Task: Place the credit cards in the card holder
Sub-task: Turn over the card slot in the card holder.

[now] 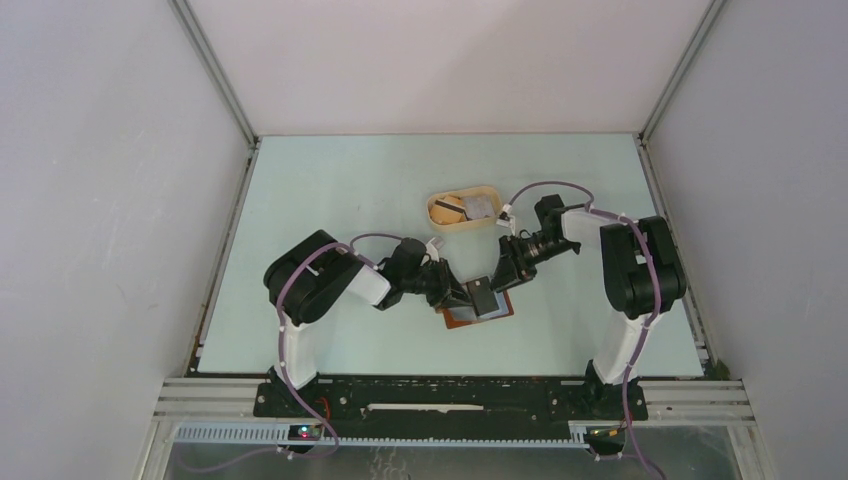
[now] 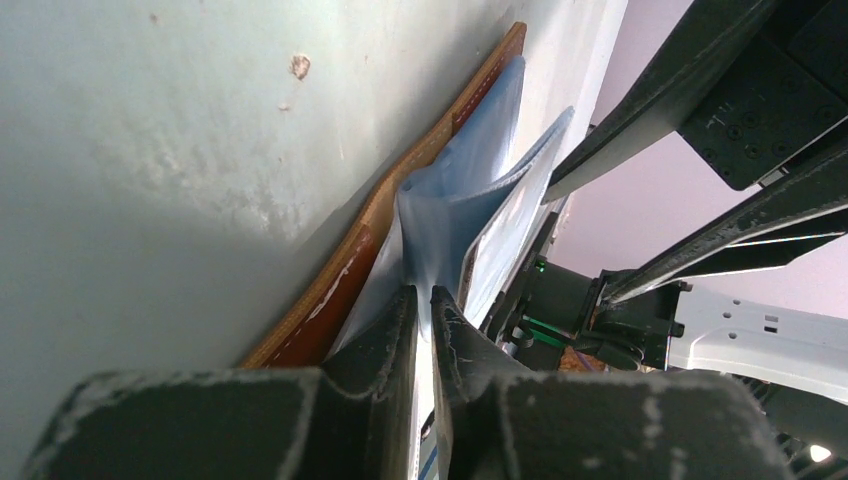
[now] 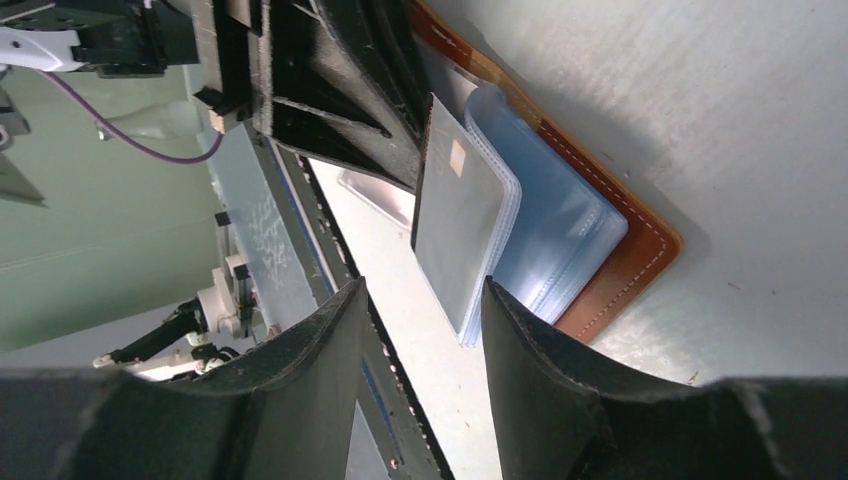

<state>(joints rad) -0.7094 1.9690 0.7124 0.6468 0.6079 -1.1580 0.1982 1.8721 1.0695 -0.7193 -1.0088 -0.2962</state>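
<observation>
While the card holder point(image 1: 487, 305) lies open on the bench point(image 1: 330, 200) in the top view, credit cards point(image 1: 478, 206) sit in the tan tray point(image 1: 440, 222) behind it. Left wrist: left gripper point(image 2: 425, 295) pinches one clear sleeve point(image 2: 470, 190) of it. Right wrist: right gripper point(image 3: 422, 290) spread, empty, just over the sleeves.

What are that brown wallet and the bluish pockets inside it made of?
The card holder looks like smooth reddish-brown leather, or imitation: pale stitching lines its edge. Its inner sleeves look like thin, glossy, bluish see-through plastic: layers show through each other.
</observation>
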